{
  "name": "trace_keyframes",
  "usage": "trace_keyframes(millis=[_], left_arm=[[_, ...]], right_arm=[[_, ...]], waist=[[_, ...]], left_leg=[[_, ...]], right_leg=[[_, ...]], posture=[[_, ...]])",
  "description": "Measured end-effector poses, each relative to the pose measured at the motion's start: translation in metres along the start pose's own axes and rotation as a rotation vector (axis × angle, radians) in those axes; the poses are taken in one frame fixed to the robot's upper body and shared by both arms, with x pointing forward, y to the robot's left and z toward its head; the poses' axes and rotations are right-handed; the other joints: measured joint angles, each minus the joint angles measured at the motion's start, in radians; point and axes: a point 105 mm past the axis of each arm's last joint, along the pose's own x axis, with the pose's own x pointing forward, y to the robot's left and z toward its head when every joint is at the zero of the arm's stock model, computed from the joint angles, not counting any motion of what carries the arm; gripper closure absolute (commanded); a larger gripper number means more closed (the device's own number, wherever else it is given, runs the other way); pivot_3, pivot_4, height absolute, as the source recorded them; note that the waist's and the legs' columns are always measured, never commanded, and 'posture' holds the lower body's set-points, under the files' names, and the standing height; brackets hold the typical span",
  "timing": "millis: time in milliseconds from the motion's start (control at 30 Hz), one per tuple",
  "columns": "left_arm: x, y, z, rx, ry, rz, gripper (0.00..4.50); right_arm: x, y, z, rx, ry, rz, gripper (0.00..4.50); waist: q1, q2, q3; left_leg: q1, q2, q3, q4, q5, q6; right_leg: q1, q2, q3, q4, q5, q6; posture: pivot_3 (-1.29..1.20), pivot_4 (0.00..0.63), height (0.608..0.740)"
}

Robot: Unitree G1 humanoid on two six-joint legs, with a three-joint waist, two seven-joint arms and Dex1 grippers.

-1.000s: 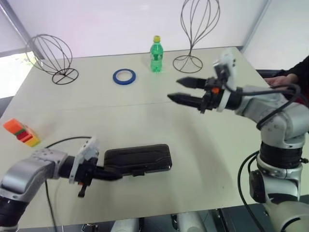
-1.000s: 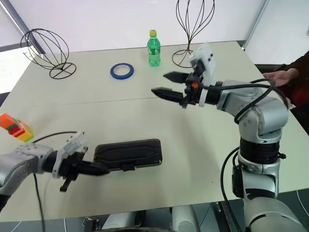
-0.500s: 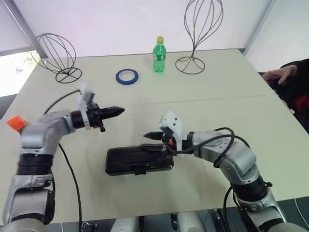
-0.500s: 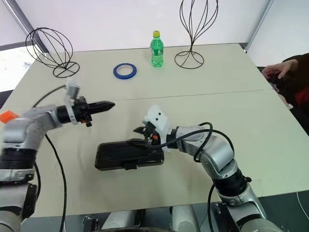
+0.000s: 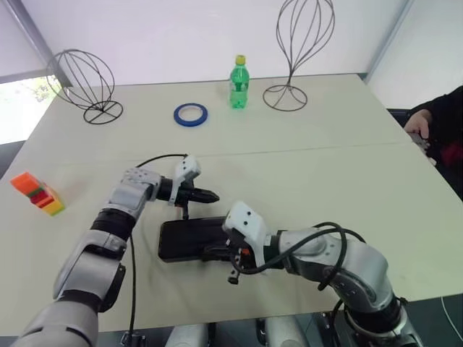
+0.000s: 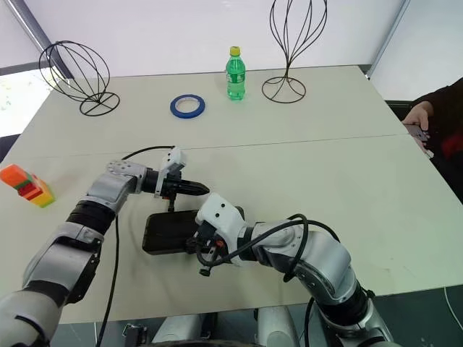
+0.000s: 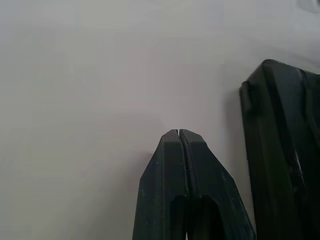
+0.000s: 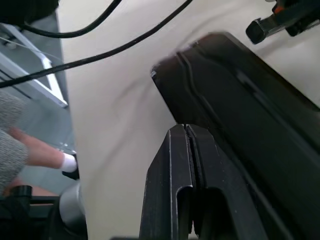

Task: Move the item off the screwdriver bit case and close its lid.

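The screwdriver bit case (image 5: 170,247) lies flat near the table's front, its dark lid (image 5: 192,231) down on it. My left gripper (image 5: 214,195) is shut and empty, its tip just past the case's far edge; the left wrist view has the case (image 7: 280,150) beside the fingertips (image 7: 172,150). My right gripper (image 5: 212,253) is shut and empty at the case's near edge, and the right wrist view puts its tips against the case's rim (image 8: 240,115) near a corner. The item (image 5: 36,194), a stack of orange, red, green and yellow blocks, stands at the table's left edge, far from both grippers.
At the back stand a green bottle (image 5: 237,81), a blue tape ring (image 5: 190,113) and two wire shapes (image 5: 83,83) (image 5: 300,50). A person's hand (image 5: 419,126) rests at the table's right edge. A black cable (image 5: 155,159) arcs over my left arm.
My right gripper came down from the right to the case's near edge and shut. My left gripper left the case's left end, swung up and settled at its far edge.
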Motion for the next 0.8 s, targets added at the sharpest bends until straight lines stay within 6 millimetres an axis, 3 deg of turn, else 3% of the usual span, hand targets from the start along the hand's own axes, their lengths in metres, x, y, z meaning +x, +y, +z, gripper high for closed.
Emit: trace_keyframes(millis=[367, 500, 800], left_arm=[[-0.005, -0.005, -0.006, -0.01, 0.05, -0.08, 4.5], [-0.007, -0.016, -0.007, 0.003, 0.094, -0.178, 4.5], [-0.009, -0.022, -0.003, 0.097, 0.141, -0.189, 4.5]], right_arm=[[0.015, -0.006, -0.033, -0.035, 0.13, -0.098, 4.48], [0.019, -0.01, -0.031, -0.038, 0.125, -0.124, 4.48], [0.028, -0.008, -0.029, 0.031, 0.175, -0.171, 4.48]], waist=[[0.002, 0.0, 0.0], [0.001, -0.001, 0.0], [-0.006, -0.002, -0.003]], left_leg=[[0.0, 0.0, 0.0, 0.001, 0.0, 0.0], [0.001, 0.0, 0.0, 0.002, 0.0, 0.0], [0.003, 0.003, -0.001, 0.002, 0.0, 0.0]], right_leg=[[0.0, 0.0, 0.0, 0.001, 0.0, 0.0], [0.001, 0.001, 0.0, 0.001, 0.0, 0.0], [0.002, 0.003, 0.0, 0.003, 0.0, 0.0]], posture=[[0.0, 0.15, 0.74], [0.0, 0.15, 0.74], [0.0, 0.15, 0.74]])
